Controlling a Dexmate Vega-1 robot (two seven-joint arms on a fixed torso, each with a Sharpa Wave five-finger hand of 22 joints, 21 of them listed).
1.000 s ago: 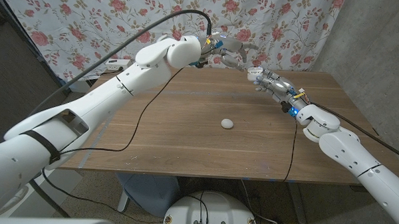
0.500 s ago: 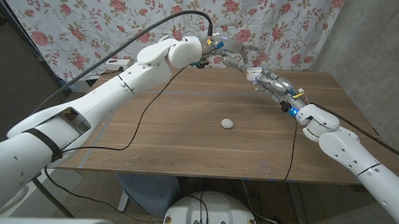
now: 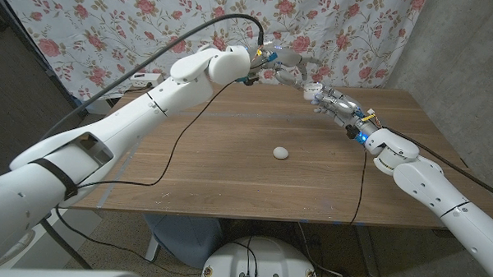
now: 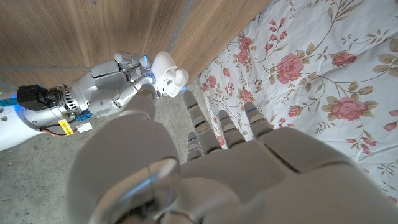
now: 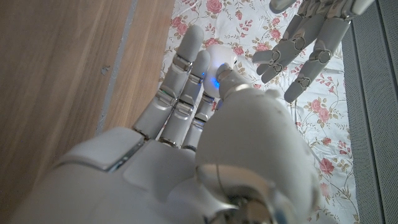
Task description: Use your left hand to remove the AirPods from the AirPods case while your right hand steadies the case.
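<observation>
White and glossy, the small rounded AirPods case (image 4: pixel 166 73) sits pinched at the fingertips of my right hand (image 3: pixel 328 98), thumb on one side and fingers on the other, held up off the wooden table (image 3: pixel 229 162) near its far edge. In my left wrist view its lid stands open, and a blue light glows on the fingertip pressed against it. In my right wrist view the case (image 5: pixel 219 62) shows as a pale rounded shape behind my thumb.

My left hand (image 3: pixel 286 64) hangs just beside it, a little farther back and closer to the rose-patterned cloth (image 3: pixel 152 20) hung behind the table. Its fingers are spread and reach toward the case with nothing in them; in the right wrist view they (image 5: pixel 292 53) stop short of the case, a gap between.

Nearer to me, on the middle of the table and well apart from both hands, lies a small white rounded object (image 3: pixel 280 153). A black cable (image 3: pixel 176 144) trails across the wood from my left arm.
</observation>
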